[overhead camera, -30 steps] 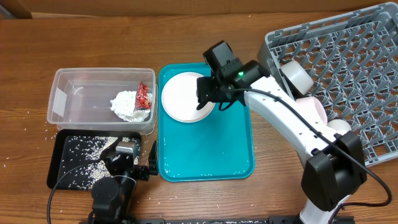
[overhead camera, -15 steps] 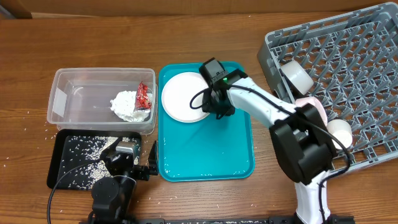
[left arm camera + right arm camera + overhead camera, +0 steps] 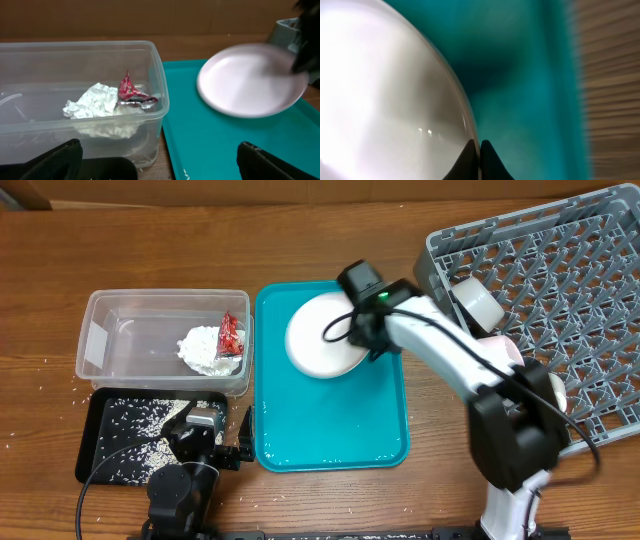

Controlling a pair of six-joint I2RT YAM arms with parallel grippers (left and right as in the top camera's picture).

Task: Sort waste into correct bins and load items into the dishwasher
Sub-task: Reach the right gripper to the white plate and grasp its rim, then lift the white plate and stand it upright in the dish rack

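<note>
A round white plate (image 3: pixel 320 335) hangs tilted over the teal tray (image 3: pixel 330 420), shifted toward the tray's right side. My right gripper (image 3: pixel 362 335) is shut on the plate's right rim; in the right wrist view the gripper (image 3: pixel 480 150) pinches the thin edge of the plate (image 3: pixel 385 90). The clear tub (image 3: pixel 165 294) holds a red wrapper (image 3: pixel 231 333) and a white tissue wad (image 3: pixel 205 348). Rice grains (image 3: pixel 135 430) lie in the black tray (image 3: pixel 100 465). My left gripper (image 3: pixel 215 430) stands open and holds nothing, between the black tray and the teal tray. The left wrist view shows the plate (image 3: pixel 250 80) in the air.
The grey dish rack (image 3: pixel 560 290) stands at the right, with a white bowl (image 3: pixel 475 302), a pink bowl (image 3: pixel 505 355) and another white bowl (image 3: pixel 545 388) along its left side. Stray rice grains dot the wood near the black tray.
My right gripper has shut on the plate's rim, raised it off the teal tray and carried it to the right. The left arm has not moved.
</note>
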